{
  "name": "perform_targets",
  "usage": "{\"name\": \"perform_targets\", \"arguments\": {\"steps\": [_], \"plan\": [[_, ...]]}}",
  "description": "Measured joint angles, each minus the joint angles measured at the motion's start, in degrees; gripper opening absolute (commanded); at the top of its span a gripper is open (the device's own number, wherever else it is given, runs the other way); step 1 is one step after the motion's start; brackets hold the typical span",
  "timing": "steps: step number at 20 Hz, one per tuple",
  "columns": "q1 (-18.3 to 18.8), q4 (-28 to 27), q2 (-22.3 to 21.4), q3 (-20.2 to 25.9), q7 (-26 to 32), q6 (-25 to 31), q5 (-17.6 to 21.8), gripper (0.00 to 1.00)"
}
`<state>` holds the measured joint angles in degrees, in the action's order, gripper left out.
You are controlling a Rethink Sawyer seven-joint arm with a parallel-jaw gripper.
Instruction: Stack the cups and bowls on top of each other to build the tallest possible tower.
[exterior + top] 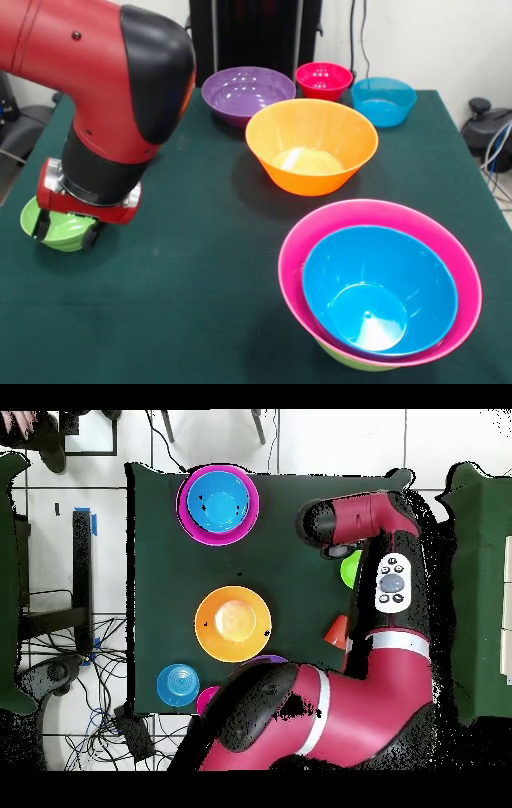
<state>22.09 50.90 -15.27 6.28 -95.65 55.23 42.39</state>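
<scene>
The arm's pincer (68,228) is down over the small green bowl (54,224) at the counter's (200,264) nine o'clock edge, grip unclear, seemingly the pickup step; next, carry it to the tower (380,292) at five o'clock.

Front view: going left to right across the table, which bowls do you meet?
Small green bowl under the tool → purple bowl → large orange bowl → tower, blue bowl nested in pink.
</scene>
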Motion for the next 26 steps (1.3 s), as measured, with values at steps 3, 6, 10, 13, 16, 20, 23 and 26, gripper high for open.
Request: {"name": "perform_targets", "arguments": {"steps": [3, 6, 10, 13, 16, 20, 23, 26], "plan": [[-1.19, -0.62, 0.64, -1.95, 0.00, 0.00, -0.01, 1.00], [-2.71, -1.85, 1.14, -4.41, 0.00, 0.00, -0.02, 1.00], [-4.12, -2.94, 1.16, -6.92, 0.00, 0.00, -0.05, 1.00], [-4.62, -3.24, 1.04, -7.96, 0.00, 0.00, -0.19, 1.00], [-4.84, -3.27, 0.88, -8.92, 0.00, 0.00, -0.96, 1.00], [-4.77, -3.27, 0.85, -9.88, -0.01, 0.00, -3.06, 1.00], [-4.77, -3.24, 0.76, -10.58, -0.03, 0.00, -5.42, 1.00], [-4.79, -3.01, 0.44, -11.07, -0.27, 0.00, -7.70, 1.00]]}}
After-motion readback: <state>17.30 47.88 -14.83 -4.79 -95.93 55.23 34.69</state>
